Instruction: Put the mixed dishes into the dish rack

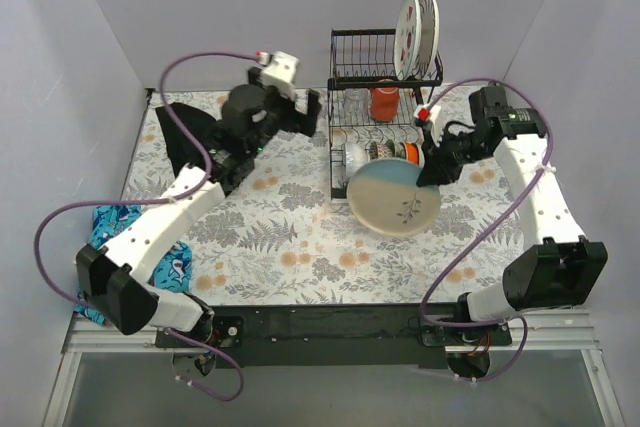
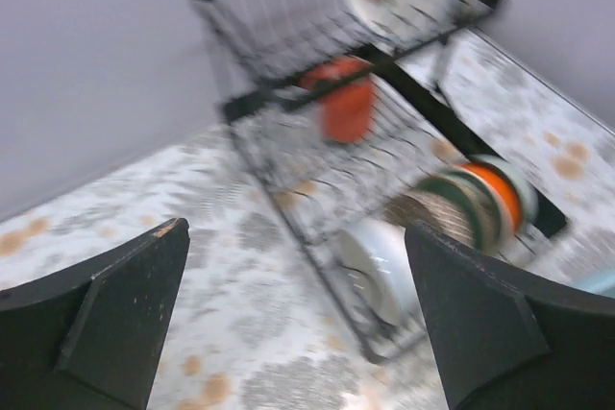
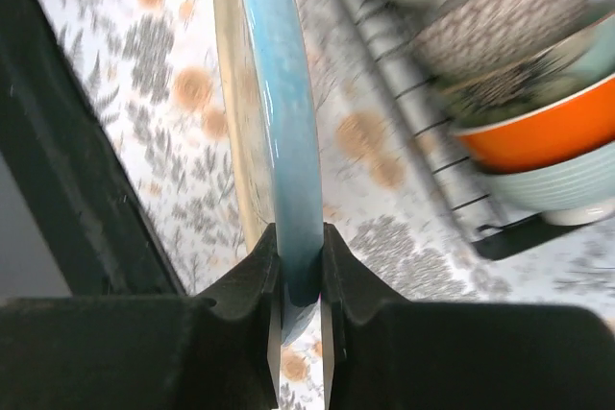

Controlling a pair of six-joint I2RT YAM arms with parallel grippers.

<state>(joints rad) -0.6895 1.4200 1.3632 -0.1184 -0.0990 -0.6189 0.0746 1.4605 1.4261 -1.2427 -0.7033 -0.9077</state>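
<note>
The black wire dish rack (image 1: 358, 55) stands at the back centre. Two round plates (image 1: 418, 23) stand on edge on its top, an orange mug (image 1: 384, 104) sits on the lower tier, and stacked bowls (image 1: 388, 151) lie in the lower tray. My right gripper (image 1: 429, 173) is shut on the rim of a large cream-and-blue plate (image 1: 393, 199), held in front of the rack; its rim (image 3: 284, 93) runs up from between the jaws (image 3: 300, 249). My left gripper (image 1: 311, 110) hovers open and empty left of the rack (image 2: 261, 18), facing the mug (image 2: 346, 103) and bowls (image 2: 473, 201).
A black cloth (image 1: 186, 127) lies at the back left of the floral tablecloth. A blue patterned cloth (image 1: 116, 223) sits at the left edge beside the left arm. White walls close in the sides and back.
</note>
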